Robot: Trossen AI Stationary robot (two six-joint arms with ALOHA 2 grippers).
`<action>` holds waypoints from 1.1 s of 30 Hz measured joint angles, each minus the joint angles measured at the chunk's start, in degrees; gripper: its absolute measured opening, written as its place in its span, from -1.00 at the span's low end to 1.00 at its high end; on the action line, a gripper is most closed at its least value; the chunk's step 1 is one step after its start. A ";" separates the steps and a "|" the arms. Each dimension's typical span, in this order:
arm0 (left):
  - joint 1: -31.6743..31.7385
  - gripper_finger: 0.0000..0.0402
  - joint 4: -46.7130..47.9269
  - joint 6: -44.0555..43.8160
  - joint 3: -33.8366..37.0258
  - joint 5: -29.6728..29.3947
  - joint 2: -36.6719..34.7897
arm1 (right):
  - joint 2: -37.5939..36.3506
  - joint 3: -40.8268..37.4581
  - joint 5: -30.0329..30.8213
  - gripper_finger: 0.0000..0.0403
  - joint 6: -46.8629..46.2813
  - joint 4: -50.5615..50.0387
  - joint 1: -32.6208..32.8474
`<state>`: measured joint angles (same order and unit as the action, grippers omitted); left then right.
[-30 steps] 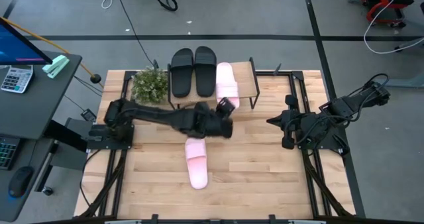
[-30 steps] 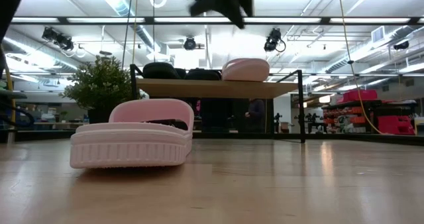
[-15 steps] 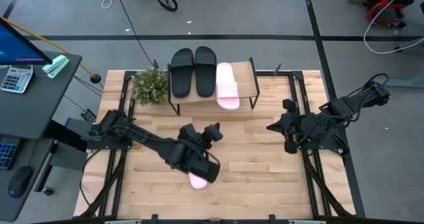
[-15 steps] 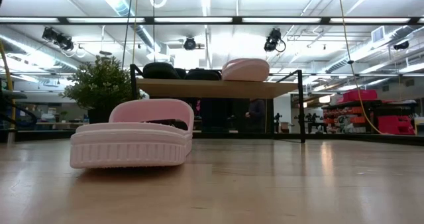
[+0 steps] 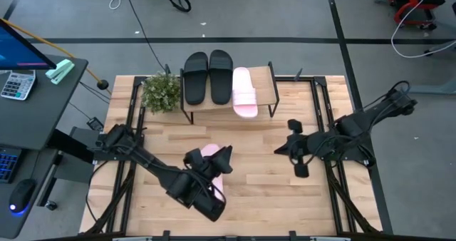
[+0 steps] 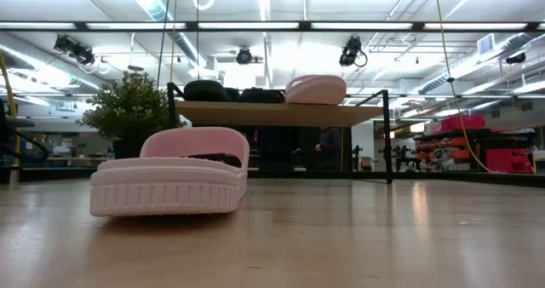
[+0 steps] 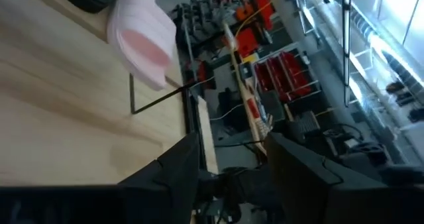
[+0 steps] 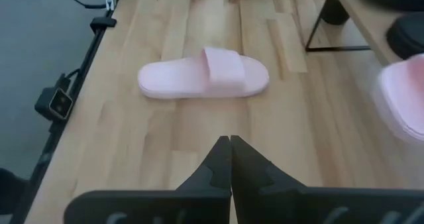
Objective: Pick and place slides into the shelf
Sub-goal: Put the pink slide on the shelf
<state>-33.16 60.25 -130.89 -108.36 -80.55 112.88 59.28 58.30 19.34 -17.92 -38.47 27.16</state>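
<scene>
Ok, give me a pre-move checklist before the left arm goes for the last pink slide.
1. Last pink slide lies flat and upright on the table: ok.
2. Free space on the shelf beside the shelved pink slide: ok.
3. Both black slides already on the shelf: ok.
4. Left gripper open, nothing held: ok.
5. Left gripper lined up over the slide's strap: cannot tell, arm covers it from above.
6. Right gripper shut, off to the side of the slide: ok.
</scene>
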 joint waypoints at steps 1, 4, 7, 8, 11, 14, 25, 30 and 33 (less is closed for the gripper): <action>-0.28 -0.11 0.85 -0.05 0.00 0.28 0.00 | 0.93 0.00 -0.08 -1.00 -0.35 1.37 0.00; -1.17 -0.14 5.69 -0.81 0.00 4.06 0.00 | 3.71 -0.02 -1.48 -1.00 -0.46 5.94 -0.02; -2.14 -0.16 9.72 -1.55 0.00 6.38 -0.03 | 6.49 -0.01 -1.84 -1.00 -0.63 10.38 -0.42; -2.52 -0.17 10.64 -1.69 0.00 6.95 -0.19 | 7.39 -0.01 -1.94 -1.00 -1.35 11.84 -0.90; -3.50 -0.19 14.45 -2.09 0.00 8.49 -0.52 | 9.57 0.00 -3.36 -1.00 -4.77 15.85 -2.93; -4.71 -0.20 18.51 -2.59 0.00 11.94 -0.50 | 11.23 -0.02 -5.50 -1.00 -7.32 18.33 -4.70; -10.00 -0.15 26.44 33.58 0.00 22.07 -0.37 | 11.81 -0.02 -7.01 -1.00 -16.92 20.50 -7.57; -9.73 -0.08 26.12 55.01 0.02 22.83 1.20 | 11.81 -0.02 -7.02 -1.00 -18.64 20.59 -7.61; -9.00 -0.04 26.32 59.95 0.02 24.47 3.71 | 11.81 -0.02 -7.01 -1.00 -19.84 20.70 -7.61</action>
<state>-42.16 86.56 -70.94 -108.33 -56.08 116.59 71.09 58.28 12.33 -37.76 -17.77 19.55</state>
